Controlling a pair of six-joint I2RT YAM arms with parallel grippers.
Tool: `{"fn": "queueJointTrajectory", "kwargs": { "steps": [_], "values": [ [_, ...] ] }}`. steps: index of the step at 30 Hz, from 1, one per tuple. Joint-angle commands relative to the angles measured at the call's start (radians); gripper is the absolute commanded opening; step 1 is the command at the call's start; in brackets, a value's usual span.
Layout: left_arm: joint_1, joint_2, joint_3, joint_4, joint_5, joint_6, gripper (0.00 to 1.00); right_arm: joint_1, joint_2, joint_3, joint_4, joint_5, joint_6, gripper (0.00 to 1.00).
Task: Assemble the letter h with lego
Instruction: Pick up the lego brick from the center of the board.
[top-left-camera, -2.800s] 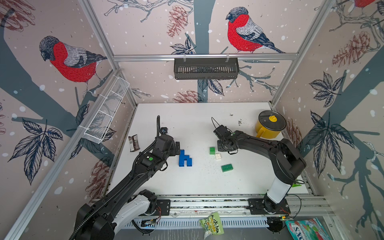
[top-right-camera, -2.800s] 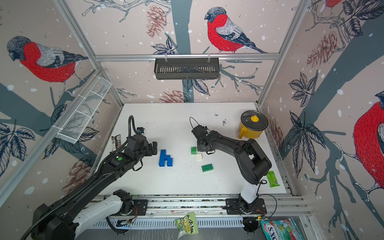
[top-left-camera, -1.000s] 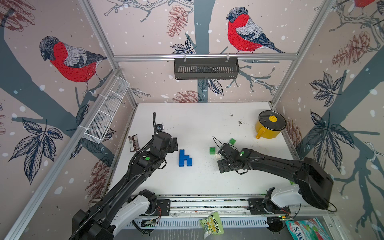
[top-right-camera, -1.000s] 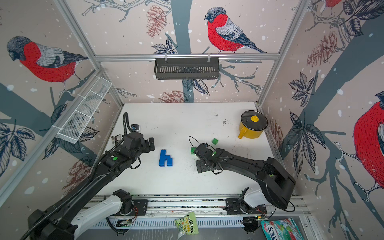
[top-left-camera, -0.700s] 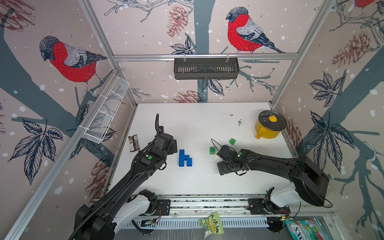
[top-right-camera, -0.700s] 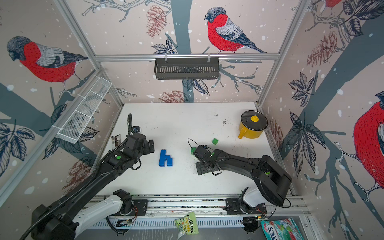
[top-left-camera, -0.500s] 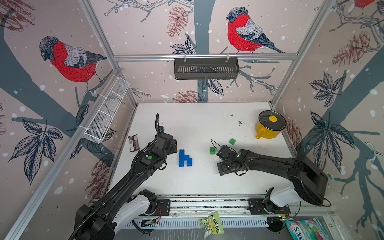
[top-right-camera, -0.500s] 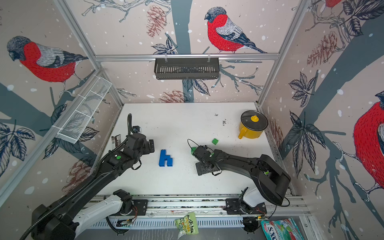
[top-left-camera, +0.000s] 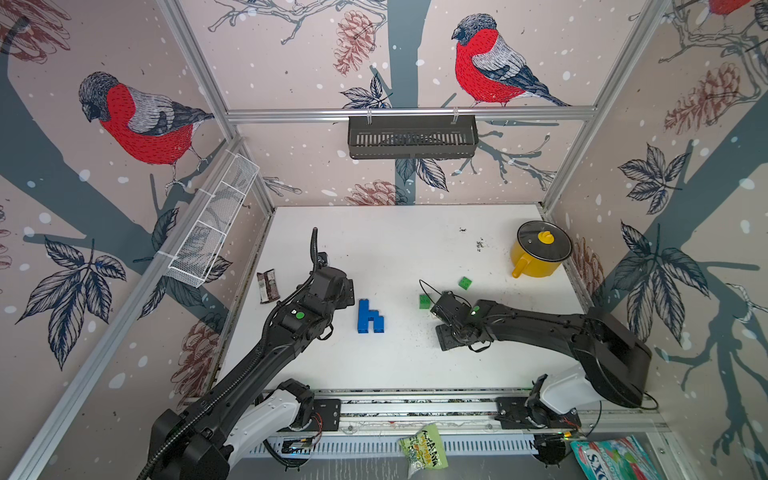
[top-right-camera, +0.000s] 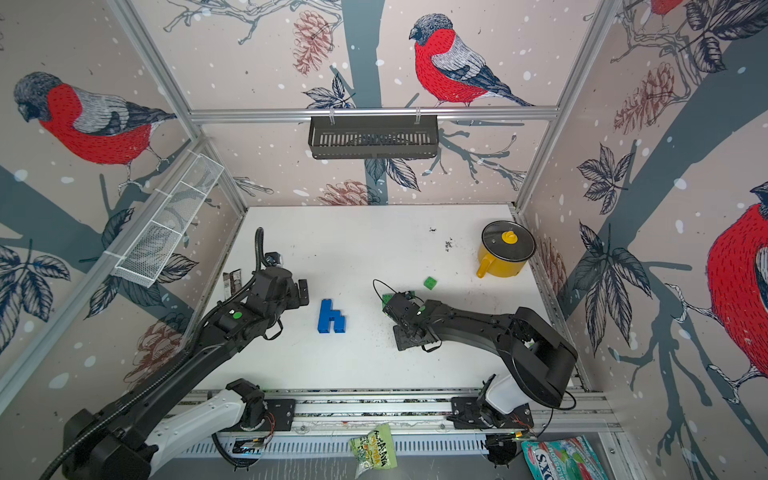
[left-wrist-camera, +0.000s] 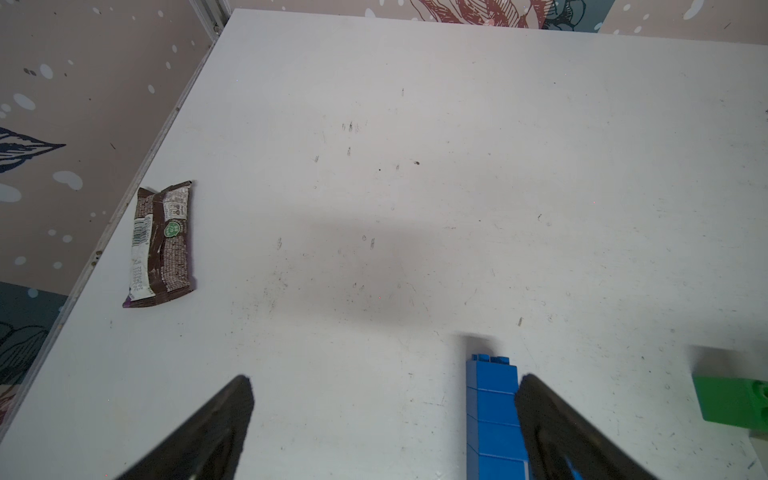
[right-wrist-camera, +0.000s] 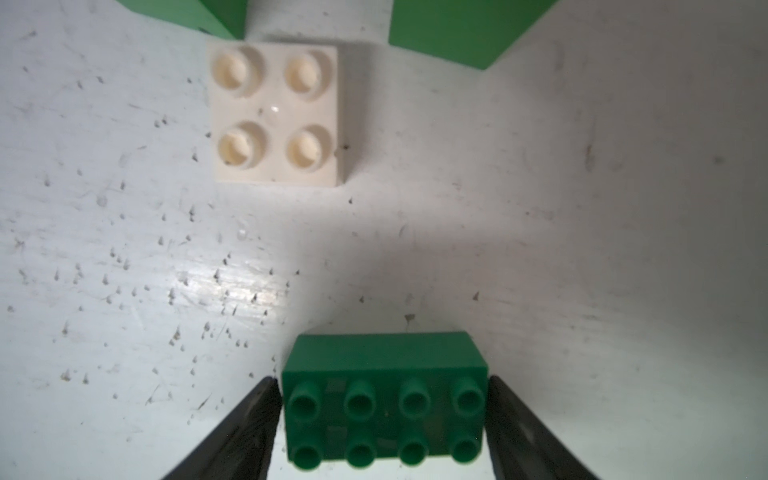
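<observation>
My right jaws are closing in, narrower than the wide spread of a second ago. The fingertips (right-wrist-camera: 266, 403) now sit against both short ends of the long green brick (right-wrist-camera: 384, 415), which lies studs up and flat on the worktop (right-wrist-camera: 582, 208). No lift yet.

Just ahead of the tips sits the white brick (right-wrist-camera: 276, 114), apart from mine, and beyond it are two green cubes (right-wrist-camera: 453, 29). A moment back this arm was reaching farther out among those cubes. It has since drawn back and dropped over the long brick.

Well off to the side, the blue h (top-left-camera: 369, 316) lies complete and hasn't budged. My left jaws hang wide and empty near it, one fingertip (left-wrist-camera: 540, 415) alongside the stem. I can't tell whether it touches.

My read is that the letter looks done and this grab is on a spare piece, either to tidy up or to start a second build. The hold runs end to end along the brick, so it should carry level if I squeeze square.
</observation>
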Motion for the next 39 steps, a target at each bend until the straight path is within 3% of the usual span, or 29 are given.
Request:
{"fn": "queueJointTrajectory", "kwargs": {
  "steps": [1, 13, 19, 28, 39],
  "values": [
    [0.002, -0.001, -0.001, 0.002, -0.021, 0.003, 0.98, 0.000, 0.004, 0.008, -0.010, 0.024, 0.006, 0.74],
    [0.003, 0.001, -0.002, 0.002, -0.021, 0.003, 0.98, -0.002, -0.002, 0.009, -0.022, 0.042, 0.025, 0.64],
    [0.002, 0.003, -0.002, 0.002, -0.016, 0.003, 0.98, 0.000, -0.032, 0.035, -0.056, 0.068, 0.054, 0.53],
    [0.002, 0.005, -0.002, -0.001, -0.008, 0.004, 0.99, -0.018, -0.047, 0.145, -0.093, 0.090, 0.083, 0.52],
    [0.000, -0.024, 0.009, -0.021, 0.023, 0.002, 0.98, -0.047, 0.077, 0.398, -0.142, 0.110, 0.032, 0.52]
  ]
}}
